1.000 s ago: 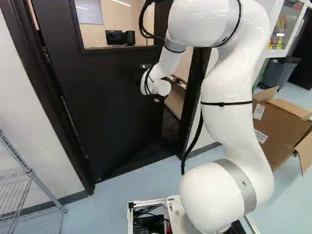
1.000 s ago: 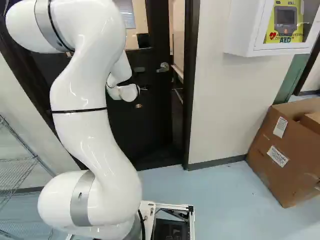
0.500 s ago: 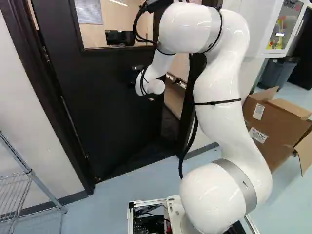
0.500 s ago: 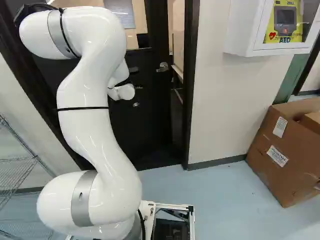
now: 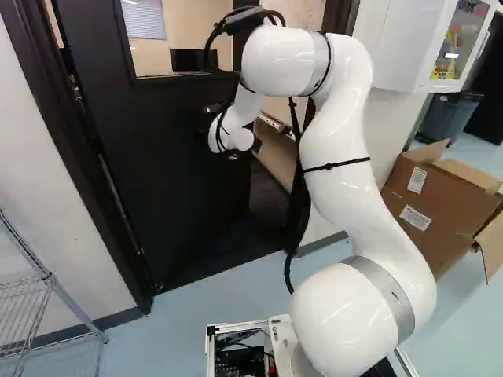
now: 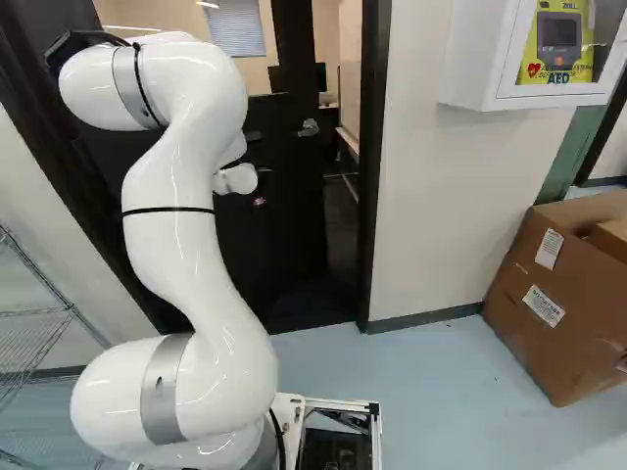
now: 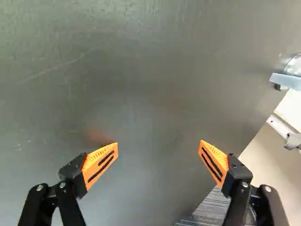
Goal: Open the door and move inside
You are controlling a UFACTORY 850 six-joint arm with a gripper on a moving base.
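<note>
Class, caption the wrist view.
Spread, orange-padded fingers face the dark door, its metal handle off to one side.

The door point(image 5: 165, 181) stands ahead of the arm point(image 5: 338, 141), within the door frame point(image 6: 371, 196). At the left of the left base view, the wire shelf point(image 5: 48, 280) is before the wall. To the right of the frame, the defibrillator cabinet point(image 6: 474, 59) is on the wall; lower, the cardboard box point(image 6: 524, 323) stands on the floor. The bin point(image 5: 452, 118) is behind this box. Behind the door's window is the monitor point(image 5: 189, 60).
</note>
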